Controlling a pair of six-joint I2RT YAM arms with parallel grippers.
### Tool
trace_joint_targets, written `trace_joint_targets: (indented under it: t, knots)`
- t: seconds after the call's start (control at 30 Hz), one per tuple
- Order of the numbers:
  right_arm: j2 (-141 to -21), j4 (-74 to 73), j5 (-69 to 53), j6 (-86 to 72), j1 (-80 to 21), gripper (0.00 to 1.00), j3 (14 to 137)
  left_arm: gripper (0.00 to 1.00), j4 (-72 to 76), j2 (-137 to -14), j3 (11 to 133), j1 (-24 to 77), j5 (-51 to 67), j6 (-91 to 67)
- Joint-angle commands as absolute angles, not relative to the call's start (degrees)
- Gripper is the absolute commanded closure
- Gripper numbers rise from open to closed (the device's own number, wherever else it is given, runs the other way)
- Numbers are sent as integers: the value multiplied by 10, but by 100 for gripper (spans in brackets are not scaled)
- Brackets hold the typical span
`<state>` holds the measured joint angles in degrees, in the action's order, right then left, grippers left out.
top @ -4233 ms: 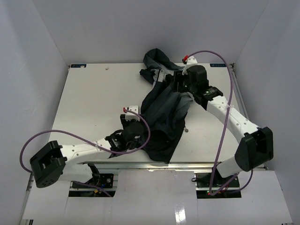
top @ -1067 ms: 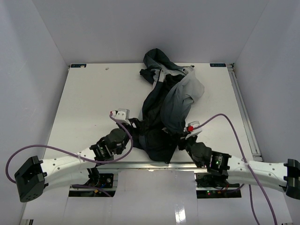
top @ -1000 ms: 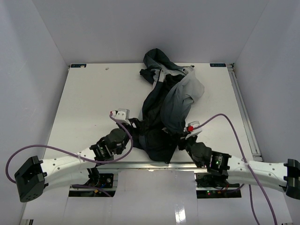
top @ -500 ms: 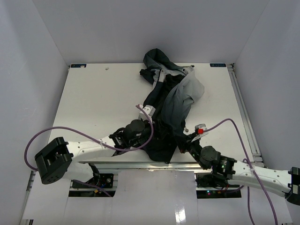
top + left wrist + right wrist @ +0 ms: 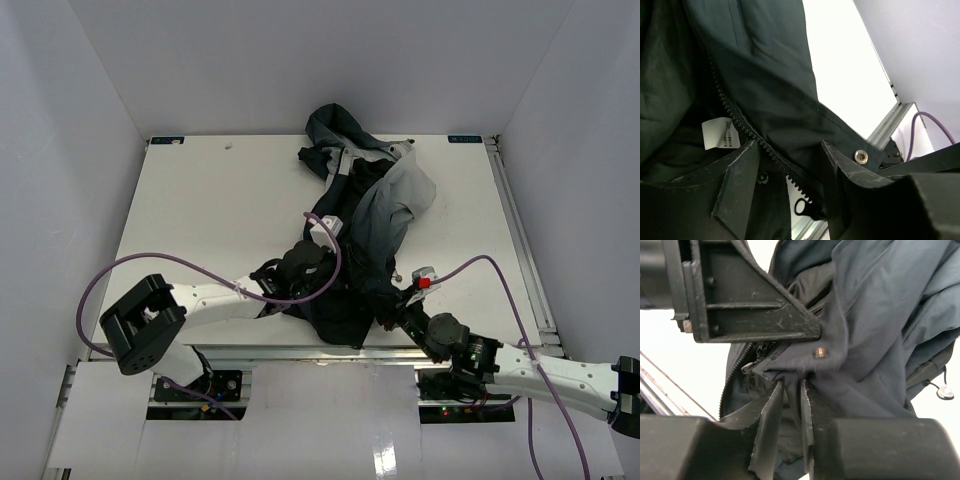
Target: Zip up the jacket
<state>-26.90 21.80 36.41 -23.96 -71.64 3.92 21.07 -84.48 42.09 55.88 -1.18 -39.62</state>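
Note:
The dark jacket (image 5: 370, 215) lies crumpled down the table's middle, hood at the far edge, hem near the front edge. My left gripper (image 5: 335, 280) hovers over its lower part. In the left wrist view this gripper (image 5: 789, 146) is open, its jaws on either side of the open zipper (image 5: 735, 117), with the zipper pull's ring (image 5: 802, 206) just below them. My right gripper (image 5: 388, 308) is at the hem's right corner. In the right wrist view it (image 5: 791, 387) is shut on a fold of jacket fabric (image 5: 875, 340), just under a left-gripper finger (image 5: 750, 300).
The white table (image 5: 200, 200) ends at a metal rail (image 5: 300, 352) just in front of the hem. Purple cables (image 5: 480, 262) loop over both arms. A drawstring toggle (image 5: 944, 391) lies right of the jacket. A label (image 5: 719, 135) shows inside the jacket.
My right arm swung from the jacket's far end down to the hem corner and stays there. My left gripper moved right and forward, onto the jacket's lower part.

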Motion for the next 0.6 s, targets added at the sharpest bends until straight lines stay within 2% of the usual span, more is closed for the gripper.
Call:
trace_joint_targets:
  t: [0.0, 0.1, 0.23, 0.27, 0.43, 0.57]
  knots:
    - [-277, 251, 363, -253, -717, 65, 39, 52, 243, -837, 421, 550, 34, -390]
    - [-272, 218, 364, -274, -716, 51, 46, 74, 250, -835, 416, 550, 36, -361]
    - [-249, 156, 373, -316, -717, 41, 66, 97, 305, -827, 389, 550, 65, -306]
    - [-240, 148, 370, -320, -716, 39, 67, 100, 318, -825, 385, 550, 72, -294]
    - [-196, 125, 343, -349, -717, 29, 70, 100, 404, -801, 333, 550, 95, -249]
    - [-173, 111, 329, -348, -717, 20, 82, 100, 419, -788, 321, 550, 88, -229]
